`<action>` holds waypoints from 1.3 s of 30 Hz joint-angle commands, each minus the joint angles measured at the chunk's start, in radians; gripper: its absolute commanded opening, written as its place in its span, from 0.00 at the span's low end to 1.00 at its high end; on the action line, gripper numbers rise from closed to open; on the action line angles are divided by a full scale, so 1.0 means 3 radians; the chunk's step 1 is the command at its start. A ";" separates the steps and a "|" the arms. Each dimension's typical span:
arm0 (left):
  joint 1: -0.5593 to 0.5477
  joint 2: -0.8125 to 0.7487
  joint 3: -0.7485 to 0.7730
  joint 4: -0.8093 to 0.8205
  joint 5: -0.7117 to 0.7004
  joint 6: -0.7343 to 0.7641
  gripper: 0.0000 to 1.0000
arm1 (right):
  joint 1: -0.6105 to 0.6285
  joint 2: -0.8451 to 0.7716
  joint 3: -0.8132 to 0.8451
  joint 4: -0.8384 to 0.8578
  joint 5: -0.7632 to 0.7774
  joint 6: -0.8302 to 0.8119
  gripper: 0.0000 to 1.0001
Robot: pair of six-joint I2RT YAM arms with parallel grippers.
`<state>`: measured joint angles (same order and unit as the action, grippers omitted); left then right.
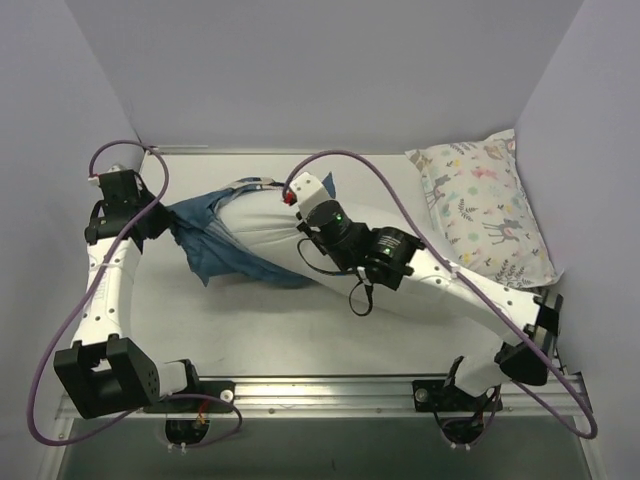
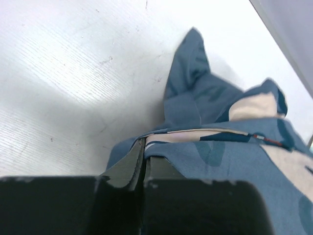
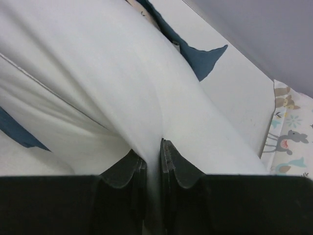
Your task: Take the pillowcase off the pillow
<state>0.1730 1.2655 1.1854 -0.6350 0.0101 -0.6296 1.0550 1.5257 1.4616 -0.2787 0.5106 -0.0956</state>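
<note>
This looks like a robot test cell in a lab: my left arm (image 1: 105,285) and right arm (image 1: 470,290) are bolted to a metal rail (image 1: 330,385) at the near edge of a bare white counter (image 1: 300,320), boxed in on three sides by plain pale walls (image 1: 330,70). Purple cables (image 1: 345,154) loop loose over my arms. The pillow (image 1: 265,240) lies aslant, its left part held up off the counter by my right gripper, and an animal-print pillow (image 1: 485,210) sits in the far right corner.

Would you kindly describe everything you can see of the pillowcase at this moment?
The pillowcase is dark blue soft fabric with pale printed patches, rumpled and bunched at the left end of the white pillow, much of which shows bare. It is held up off the white table, and the left gripper is shut on a fold of its edge.
</note>
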 commanded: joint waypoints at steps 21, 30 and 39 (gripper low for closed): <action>0.0563 0.0128 0.0409 0.0225 -0.0872 -0.0192 0.00 | -0.1154 -0.0801 0.0792 -0.0769 -0.0521 0.1075 0.00; 0.0538 0.0097 0.0472 0.0286 -0.0311 -0.0131 0.00 | -0.1057 0.0134 0.1494 -0.0677 -0.0255 0.1320 0.00; 0.0017 -0.0067 -0.0254 0.0541 -0.0034 0.0007 0.00 | -0.1078 0.1024 0.1193 -0.0033 -0.0714 0.1785 0.00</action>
<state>0.2436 1.2720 1.1412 -0.5499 -0.0547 -0.6636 0.7300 1.8465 1.8336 -0.4568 0.3386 0.3645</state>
